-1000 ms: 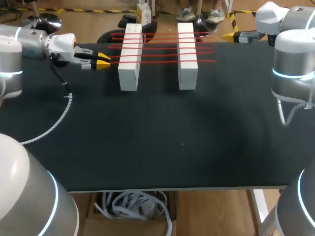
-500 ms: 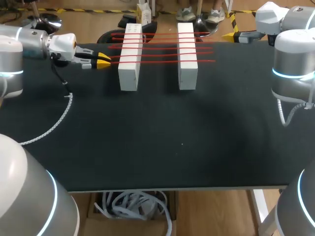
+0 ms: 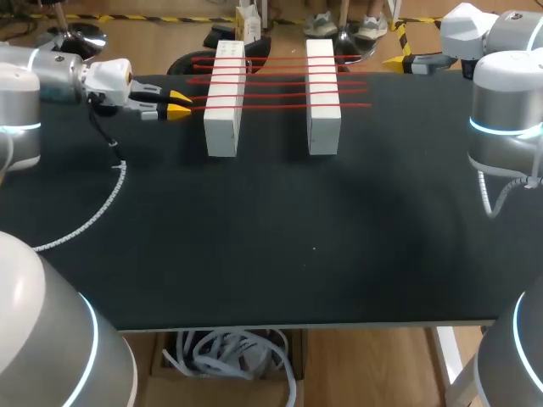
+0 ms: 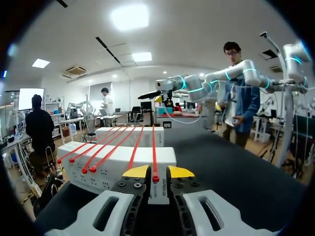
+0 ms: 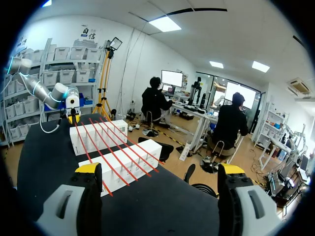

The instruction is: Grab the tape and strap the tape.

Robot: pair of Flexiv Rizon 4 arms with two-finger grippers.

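Tape (image 3: 280, 82) laid out as six red strands, stretched side by side across two white blocks (image 3: 224, 102) at the far part of the black counter (image 3: 271, 237); every strand spanning both blocks, with short ends past the outer sides.

Left claw (image 3: 178, 106) level with the strands, just beside the left-hand block, at the left end of the nearest strand (image 3: 280, 105); seen from the left wrist (image 4: 155, 172), narrowly spread, with the small red bead (image 4: 155, 178) at that strand's end in the slit and a sliver of gap on either side; so, apparently, around the end but not pinching it.

Right claw (image 5: 160, 169) spread wide and holding nothing, well apart from the blocks at the counter's far right edge, facing them along the strands.

Progress, as a judgement: approach to the tape done, grab itself not yet made; closing on the bead wanted first, then pulling and strapping of that strand. Hard to say whether the six strands already count as strapped or await handling; nothing here to settle that. No part yet for the right arm.
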